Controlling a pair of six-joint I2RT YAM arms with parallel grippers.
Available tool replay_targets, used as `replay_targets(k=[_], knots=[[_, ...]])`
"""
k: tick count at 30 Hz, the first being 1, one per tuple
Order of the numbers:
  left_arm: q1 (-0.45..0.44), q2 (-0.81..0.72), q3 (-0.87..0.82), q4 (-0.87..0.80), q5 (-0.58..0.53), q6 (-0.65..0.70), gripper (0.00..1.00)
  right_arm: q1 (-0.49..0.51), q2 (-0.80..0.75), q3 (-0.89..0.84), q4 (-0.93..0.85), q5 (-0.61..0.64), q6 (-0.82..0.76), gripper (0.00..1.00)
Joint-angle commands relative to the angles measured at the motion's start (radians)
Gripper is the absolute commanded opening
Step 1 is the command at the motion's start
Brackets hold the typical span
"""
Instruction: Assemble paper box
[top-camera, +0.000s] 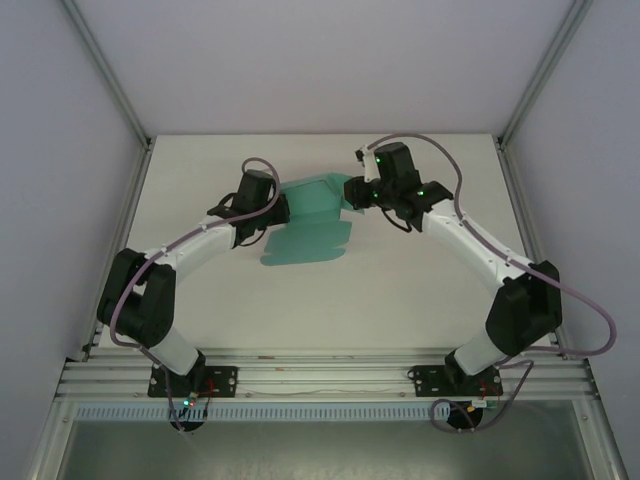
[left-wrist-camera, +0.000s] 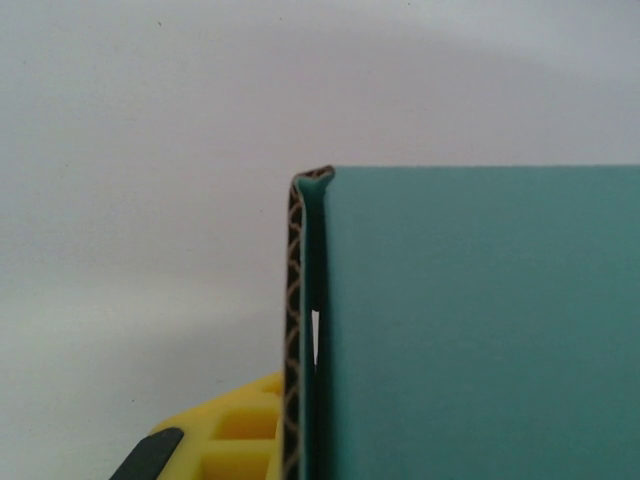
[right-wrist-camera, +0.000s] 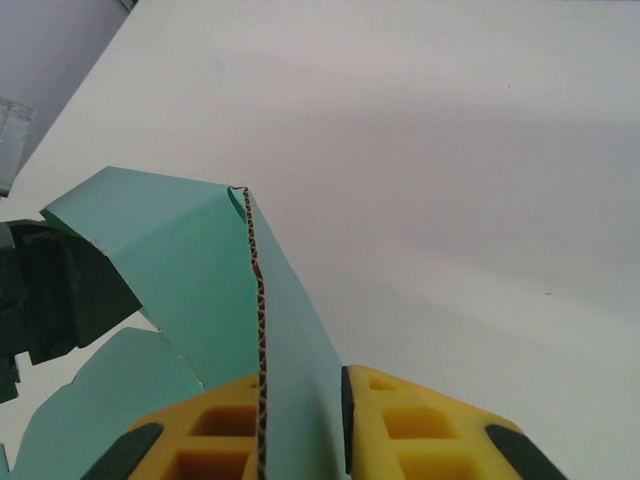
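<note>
I watch from three cameras. The top one sits above and behind the arm bases, looking down and forward over the whole white table (top-camera: 400, 290), far enough to take in both arms, the left gripper (top-camera: 278, 205) and the right gripper (top-camera: 346, 195). The left wrist camera looks past one yellow finger (left-wrist-camera: 235, 435), very near the paper box (left-wrist-camera: 480, 330), edge-on. The right wrist camera looks out between its yellow fingers (right-wrist-camera: 420, 425) across the table, also close. All three views share that teal card.
</note>
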Motion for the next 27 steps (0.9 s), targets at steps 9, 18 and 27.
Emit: replay_targets(k=[9,18,27], knots=[[-0.003,-0.044,0.053,-0.084,-0.011,-0.060,0.00,0.040,0.098,0.091,-0.180,0.450,-0.033,0.04],[-0.003,-0.063,0.048,-0.113,-0.006,-0.074,0.00,0.096,0.214,0.167,-0.202,0.805,-0.045,0.04],[-0.002,-0.010,0.066,-0.103,-0.035,-0.113,0.00,0.160,0.144,0.197,-0.214,0.755,-0.019,0.16]])
